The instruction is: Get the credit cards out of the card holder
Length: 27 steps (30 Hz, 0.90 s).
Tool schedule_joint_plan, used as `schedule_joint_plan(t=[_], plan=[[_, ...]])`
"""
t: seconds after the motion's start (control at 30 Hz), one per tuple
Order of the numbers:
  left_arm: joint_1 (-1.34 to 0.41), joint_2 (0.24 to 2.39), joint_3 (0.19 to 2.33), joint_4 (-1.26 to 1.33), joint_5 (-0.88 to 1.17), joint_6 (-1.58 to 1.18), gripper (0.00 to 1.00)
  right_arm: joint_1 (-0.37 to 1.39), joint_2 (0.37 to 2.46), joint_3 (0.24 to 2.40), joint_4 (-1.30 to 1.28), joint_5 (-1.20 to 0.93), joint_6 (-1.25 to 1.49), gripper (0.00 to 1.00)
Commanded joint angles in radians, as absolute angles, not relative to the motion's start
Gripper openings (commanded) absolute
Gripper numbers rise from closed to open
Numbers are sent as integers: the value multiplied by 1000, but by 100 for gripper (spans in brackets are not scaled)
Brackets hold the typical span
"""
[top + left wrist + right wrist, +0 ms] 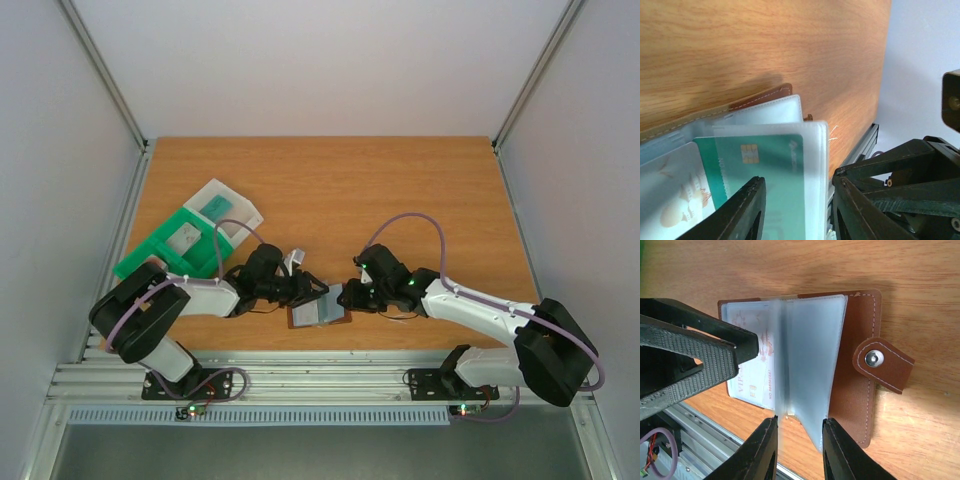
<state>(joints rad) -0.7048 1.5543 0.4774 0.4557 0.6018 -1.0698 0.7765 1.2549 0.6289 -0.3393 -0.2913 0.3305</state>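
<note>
The left gripper (799,179) is standing with its jaws partly apart. A clear sleeve (815,142) of the card holder (765,96) is lying loose in the gap, its edge just short of one finger. Inside that sleeve the teal card (772,170) is showing its gold chip, not yet drawn out. Beside it, a pale card (670,200) with a printed drawing is sitting in another sleeve.

The right gripper (798,421) is keeping its jaws narrowly apart around an upright, blurred sleeve leaf; whether the pads are actually pinching it I cannot tell.

The card holder is lying open on the wooden table (330,180), brown cover down, its snap tab (885,365) pointing away from the sleeves. From above, it is sitting near the table's near edge, between the two grippers, which are meeting over it from either side. The green tray (165,250) and the clear box (228,208) are resting well apart from it, toward the far left.
</note>
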Motion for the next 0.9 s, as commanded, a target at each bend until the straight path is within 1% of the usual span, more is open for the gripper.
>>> schedule_joint_plan(t=[0.0,0.3,0.43,0.63,0.87], plan=[[-712,1566,502,520,595,-1061,38,784,1243,646,-357,-278,314,27],[-712,1544,489,489,562,-1047,39,784,1257,644,-325,-313,324,27],[-712,1513,484,409,508,-1015,39,783,1284,647,-304,-324,330,23],[-711,1494,466,380,466,-989,39,783,1365,663,-279,-334,320,18],[-711,1530,459,401,460,-987,39,783,1403,658,-254,-334,322,18]])
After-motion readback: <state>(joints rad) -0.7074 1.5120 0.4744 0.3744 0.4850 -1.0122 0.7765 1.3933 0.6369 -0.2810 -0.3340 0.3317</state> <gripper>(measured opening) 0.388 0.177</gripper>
